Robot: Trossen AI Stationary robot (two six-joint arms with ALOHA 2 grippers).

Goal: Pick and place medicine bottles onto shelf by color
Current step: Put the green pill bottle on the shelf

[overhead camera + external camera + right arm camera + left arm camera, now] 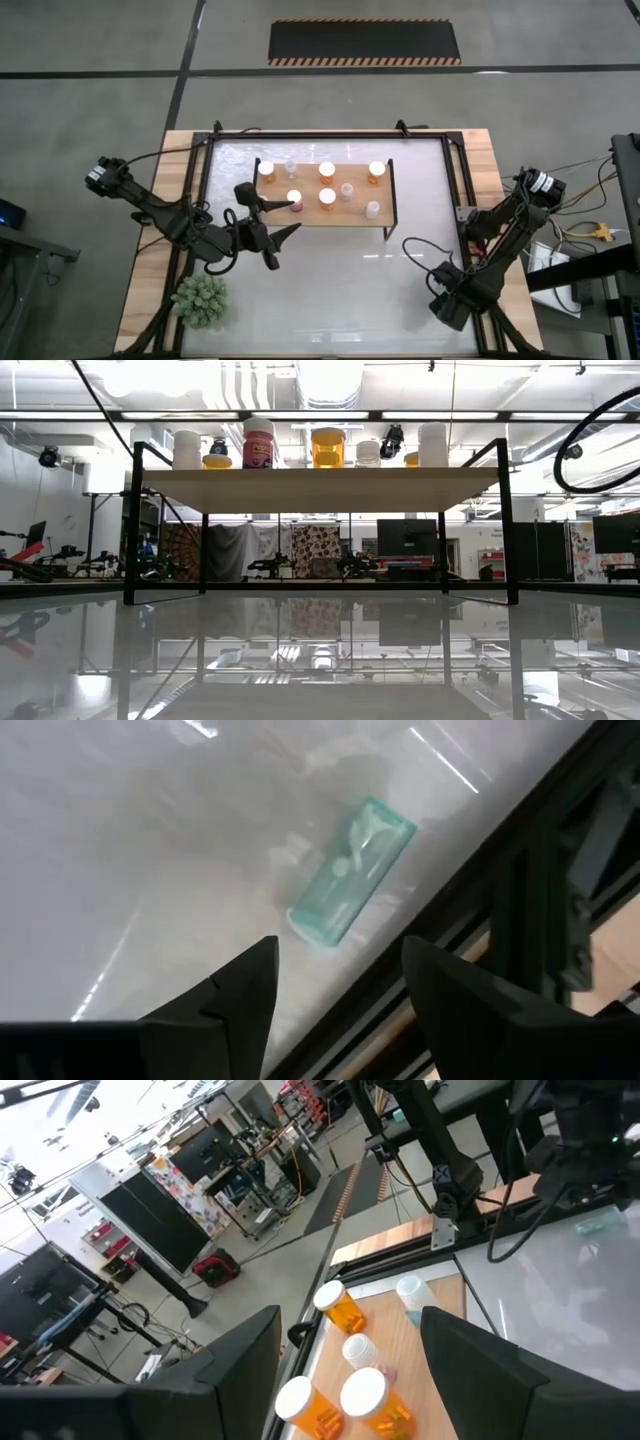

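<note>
From where I stand the nearest thing is the green spiky plant (pixel 201 301) at the table's front-left corner, and across from it the right gripper (pixel 448 306) waits low at the front-right, its fingers apart and empty over the glossy table (pixel 340 280); its wrist camera shows only a pale green see-through bottle (pixel 352 885) lying flat on the surface by the frame. Further in, the left gripper (pixel 283 219) hangs just beside the shelf's left end, fingers spread wide with nothing between them, pointing at the dark reddish bottle (pixel 295 201) that stands near that edge. That is where I think trouble sits: the open fingers are close to the bottle and to an orange bottle (pixel 266 170) behind it, so any sideways drift could nudge one over or push it off the shelf (pixel 350 215). The bottles also stand near each other, so a tipped one may knock its neighbour. All the other medicine bottles (pixel 327 447) I can see are upright and white-capped on the shelf; only the pale green one lies on the table. I cannot tell what is inside any of them, only that some bodies are orange and others pale.
</note>
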